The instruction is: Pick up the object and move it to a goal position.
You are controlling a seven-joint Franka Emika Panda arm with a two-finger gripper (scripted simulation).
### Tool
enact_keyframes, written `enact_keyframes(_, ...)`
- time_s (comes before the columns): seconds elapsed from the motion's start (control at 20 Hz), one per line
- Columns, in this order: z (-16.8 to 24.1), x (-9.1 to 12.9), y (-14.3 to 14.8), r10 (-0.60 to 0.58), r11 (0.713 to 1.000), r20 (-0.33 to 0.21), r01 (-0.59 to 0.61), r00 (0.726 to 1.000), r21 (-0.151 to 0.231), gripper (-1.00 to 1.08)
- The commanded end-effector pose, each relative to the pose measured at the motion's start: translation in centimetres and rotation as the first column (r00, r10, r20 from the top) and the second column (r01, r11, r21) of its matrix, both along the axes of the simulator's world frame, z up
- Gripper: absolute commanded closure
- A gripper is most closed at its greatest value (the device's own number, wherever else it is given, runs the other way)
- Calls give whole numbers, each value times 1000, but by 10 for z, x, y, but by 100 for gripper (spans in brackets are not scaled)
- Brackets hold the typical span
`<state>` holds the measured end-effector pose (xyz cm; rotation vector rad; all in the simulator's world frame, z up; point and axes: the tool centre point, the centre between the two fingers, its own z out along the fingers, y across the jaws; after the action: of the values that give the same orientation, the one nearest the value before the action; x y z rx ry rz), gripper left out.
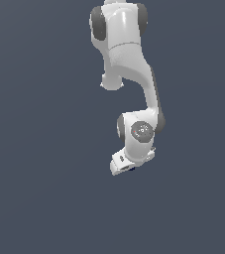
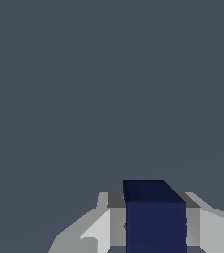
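The dark navy-blue cube (image 2: 155, 225) sits between my two grey fingers (image 2: 116, 220), which press on its two sides in the wrist view. My gripper (image 2: 155, 202) is shut on the cube. In the exterior view the white arm hangs down from the top, and the gripper (image 1: 125, 167) points away from the camera below the wrist. Only a thin dark sliver of the cube (image 1: 131, 169) shows at the hand's lower edge there. The fingertips are hidden in that view.
A plain dark grey surface (image 1: 44, 188) fills both views. No other object, marker or edge shows.
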<state>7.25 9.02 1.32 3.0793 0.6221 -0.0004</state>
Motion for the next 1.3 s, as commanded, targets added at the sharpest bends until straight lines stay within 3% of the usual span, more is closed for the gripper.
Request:
enact_keyframes(0.0,0,0,0,0,1000,0,0,1000,0,108)
enact_keyframes(0.65,17,-7,4,0,1000,0,0,1000,0,108)
enact_keyframes(1.25,100,-38,25,0,1000,0,0,1000,-1,108)
